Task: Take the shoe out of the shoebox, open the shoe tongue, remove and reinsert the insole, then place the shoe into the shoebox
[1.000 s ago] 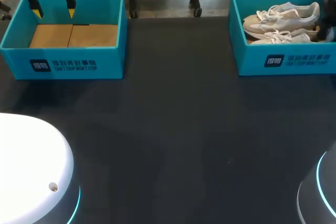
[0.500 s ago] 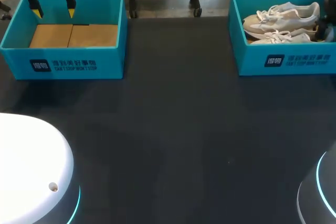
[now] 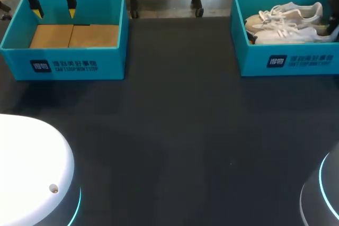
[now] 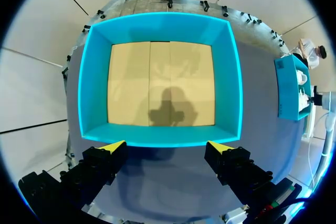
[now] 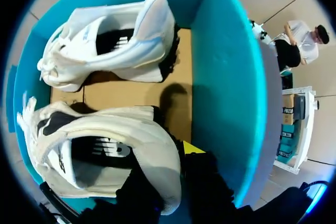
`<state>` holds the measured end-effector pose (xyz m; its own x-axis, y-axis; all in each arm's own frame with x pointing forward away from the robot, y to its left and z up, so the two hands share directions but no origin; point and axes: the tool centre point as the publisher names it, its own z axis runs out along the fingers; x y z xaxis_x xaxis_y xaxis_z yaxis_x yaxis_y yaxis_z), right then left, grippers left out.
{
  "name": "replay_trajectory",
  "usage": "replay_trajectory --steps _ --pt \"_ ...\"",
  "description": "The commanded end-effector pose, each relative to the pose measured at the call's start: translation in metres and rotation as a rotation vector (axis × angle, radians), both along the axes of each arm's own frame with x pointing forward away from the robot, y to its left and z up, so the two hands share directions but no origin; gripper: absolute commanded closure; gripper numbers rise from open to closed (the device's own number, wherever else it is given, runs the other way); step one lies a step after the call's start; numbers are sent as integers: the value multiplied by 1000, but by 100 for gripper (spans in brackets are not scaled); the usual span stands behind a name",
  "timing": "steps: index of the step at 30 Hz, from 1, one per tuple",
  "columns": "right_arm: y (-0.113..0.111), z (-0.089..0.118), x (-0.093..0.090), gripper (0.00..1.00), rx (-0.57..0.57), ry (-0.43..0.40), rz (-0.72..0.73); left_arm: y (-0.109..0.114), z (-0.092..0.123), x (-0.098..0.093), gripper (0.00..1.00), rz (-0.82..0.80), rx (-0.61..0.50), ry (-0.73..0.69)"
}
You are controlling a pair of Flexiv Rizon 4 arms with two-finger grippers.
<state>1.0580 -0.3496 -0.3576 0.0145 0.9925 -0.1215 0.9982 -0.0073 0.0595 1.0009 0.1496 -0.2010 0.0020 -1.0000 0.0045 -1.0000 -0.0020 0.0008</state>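
Left end effector (image 3: 54, 10) hangs above left box (image 3: 74, 64), fingers wide, empty. Right end effector (image 5: 173, 169) is down inside right box (image 3: 288, 62), clamped on near shoe (image 5: 105, 150) at the heel. Count: 2 boxes on tabletop (image 3: 180, 130), 2 white shoes. Far shoe (image 3: 288, 13) lies beside near shoe in right box.

Tabletop (image 3: 180, 130) mid: wide open run betw. boxes; left arm base (image 3: 26, 173) & right arm base (image 3: 326, 197) block near corners; left box (image 3: 63, 66), far-left corner, walled all round, open from above, left pincer (image 3: 54, 9) spread over its far wall; right box (image 3: 288, 63), far-right corner, crowded w/ far shoe (image 3: 288, 11) & near shoe (image 3: 286, 35); right pincer (image 5: 176, 163) clamps near shoe's heel by right wall.
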Motion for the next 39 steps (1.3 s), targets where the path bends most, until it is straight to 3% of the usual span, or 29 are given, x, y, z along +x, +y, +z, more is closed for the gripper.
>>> replay_trajectory --steps 1,13,27,34,39 --pt "2 22 -12 100 -18 -33 -12 0 1 0 0 -1 2 0" --pt "-12 74 -14 100 -63 -86 -114 0 1 0 0 -1 2 0" --pt "-24 174 -34 100 -124 -136 -233 0 1 0 0 -1 2 0" --pt "-16 220 -64 100 -146 -151 -264 0 1 0 0 -1 2 0" --pt "-1 238 -98 100 -152 -171 -259 0 1 0 0 -1 2 0"
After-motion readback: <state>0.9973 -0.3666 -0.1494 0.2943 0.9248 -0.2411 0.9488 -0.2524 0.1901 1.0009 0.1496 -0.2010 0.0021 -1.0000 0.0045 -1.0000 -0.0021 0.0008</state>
